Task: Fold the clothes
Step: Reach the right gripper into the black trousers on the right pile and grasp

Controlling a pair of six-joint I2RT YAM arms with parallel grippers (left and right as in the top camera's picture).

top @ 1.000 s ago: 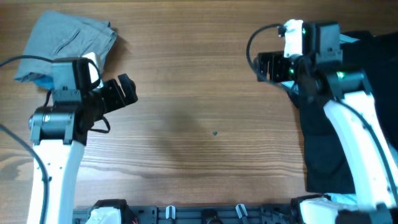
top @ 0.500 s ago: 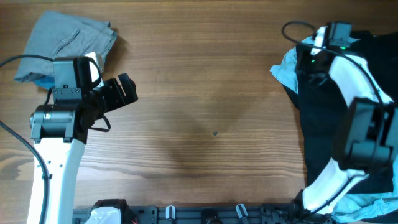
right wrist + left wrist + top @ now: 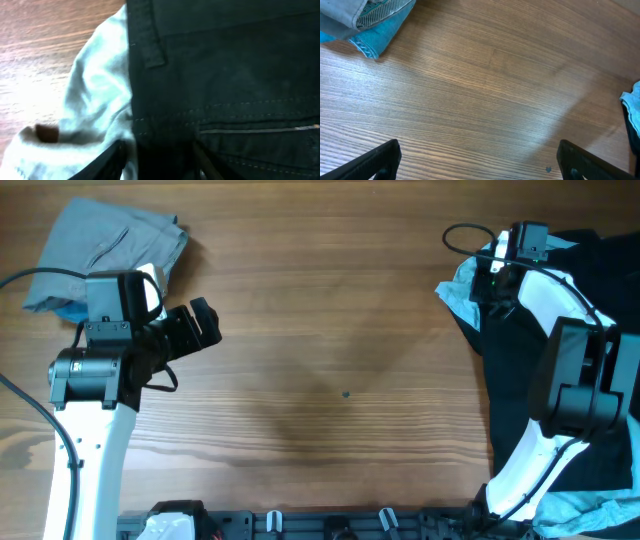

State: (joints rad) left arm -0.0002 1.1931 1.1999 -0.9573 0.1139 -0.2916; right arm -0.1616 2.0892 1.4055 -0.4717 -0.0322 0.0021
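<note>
A pile of clothes lies at the right edge: black trousers [image 3: 600, 310] over a light blue garment [image 3: 458, 290]. My right gripper [image 3: 497, 283] is down at the pile's upper left corner. In the right wrist view its jaws [image 3: 160, 160] are still part open over the edge of the black trousers [image 3: 240, 60], with the light blue cloth [image 3: 95, 100] just left of them. My left gripper [image 3: 205, 325] hovers open over bare wood, both fingers [image 3: 380, 160] wide apart and nothing between them.
A folded grey garment [image 3: 110, 240] lies at the back left on a blue one [image 3: 382, 35], just behind my left arm. Wooden table [image 3: 340, 330] runs between the two arms. More light blue cloth [image 3: 590, 505] shows at the front right.
My right arm swung from above the table's edge onto the pile and its jaws partly closed over the black fabric. The left arm has stayed still.
</note>
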